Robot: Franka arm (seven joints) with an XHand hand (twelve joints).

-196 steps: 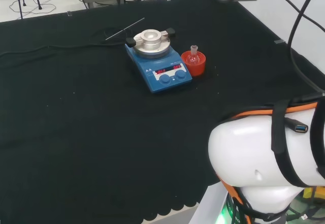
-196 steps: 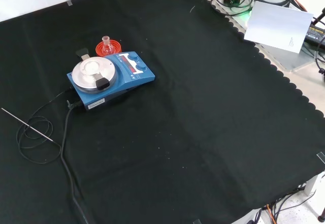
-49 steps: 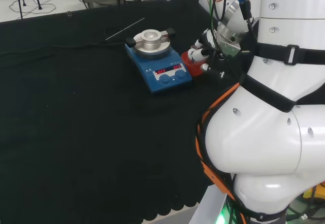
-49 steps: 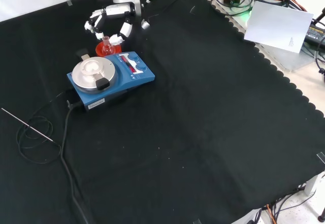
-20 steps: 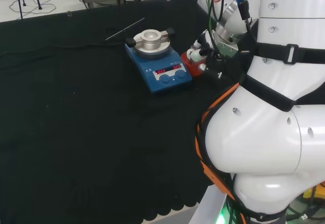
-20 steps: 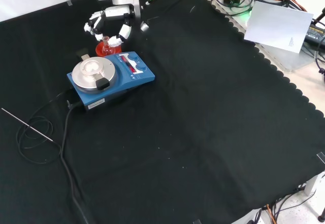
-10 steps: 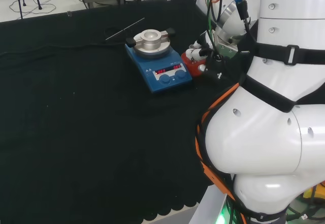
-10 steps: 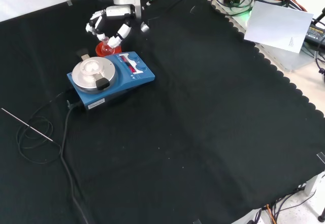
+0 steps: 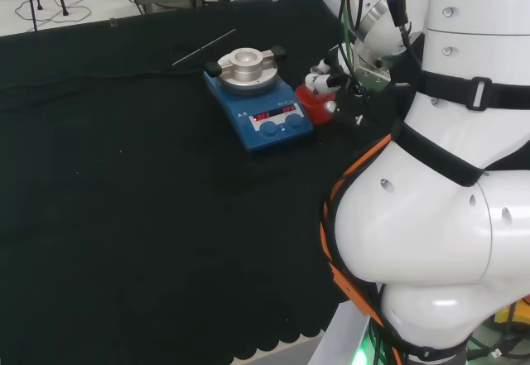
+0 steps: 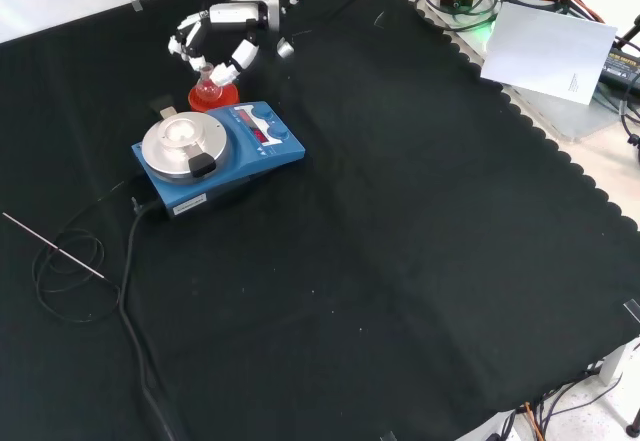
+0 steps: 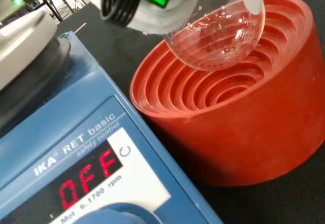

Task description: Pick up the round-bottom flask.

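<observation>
- Upper left of the front view: the hand [image 10: 222, 33] curls its fingers [image 10: 243, 56] around the round-bottom flask [image 10: 208, 89].
- In the wrist view, the flask's bulb hangs just clear above the red ribbed stand [image 11: 238, 112], neck pointing up.

Clear glossy glass flask [image 11: 218, 36], matt red ribbed stand [image 11: 244, 107], matt black cloth [image 10: 420, 221].

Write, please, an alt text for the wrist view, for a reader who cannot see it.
A clear round-bottom flask hangs just above the ribbed hollow of a red stand, lifted off it. Beside the stand sits a blue hotplate with a red display, and a blurred white part of the hand shows to the left of the flask.
</observation>
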